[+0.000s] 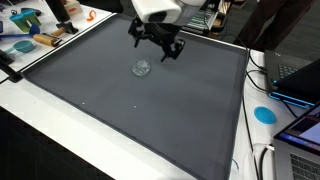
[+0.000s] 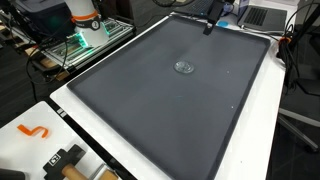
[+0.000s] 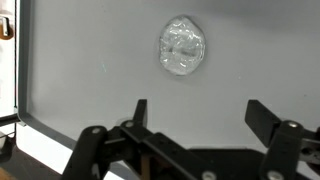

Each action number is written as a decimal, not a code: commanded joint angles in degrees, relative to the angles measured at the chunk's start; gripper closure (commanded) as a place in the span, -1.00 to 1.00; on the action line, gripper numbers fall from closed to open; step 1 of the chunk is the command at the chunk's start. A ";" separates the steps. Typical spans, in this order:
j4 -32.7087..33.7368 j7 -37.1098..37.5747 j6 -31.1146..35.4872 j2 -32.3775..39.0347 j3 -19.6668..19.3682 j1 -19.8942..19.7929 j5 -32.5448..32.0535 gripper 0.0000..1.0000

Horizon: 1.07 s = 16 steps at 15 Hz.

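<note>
A small clear, crumpled plastic object point(image 3: 183, 49) lies alone on the dark grey mat point(image 1: 120, 100); it also shows in both exterior views as a glinting blob point(image 1: 142, 68) point(image 2: 184, 68). My gripper point(image 1: 160, 42) hangs above the far part of the mat, behind the clear object and apart from it. In the wrist view the gripper point(image 3: 200, 112) is open, its two black fingers spread wide with only bare mat between them. In an exterior view the gripper point(image 2: 212, 22) is seen at the mat's far edge.
The mat lies on a white table point(image 1: 40, 130). Tools and orange items sit at one corner point(image 1: 40, 35) point(image 2: 35, 130). A blue disc point(image 1: 264, 114), laptops point(image 1: 300, 80) and cables lie beside the mat. An equipment rack with a green light point(image 2: 75, 42) stands past the table.
</note>
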 commanded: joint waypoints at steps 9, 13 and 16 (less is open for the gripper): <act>6.86 1.51 -1.39 0.07 -3.58 -7.40 14.30 -1.00; 4.95 2.44 0.06 -1.49 -4.42 -11.05 20.88 -1.00; 1.96 3.86 1.66 -3.61 -4.79 -13.71 26.84 -1.00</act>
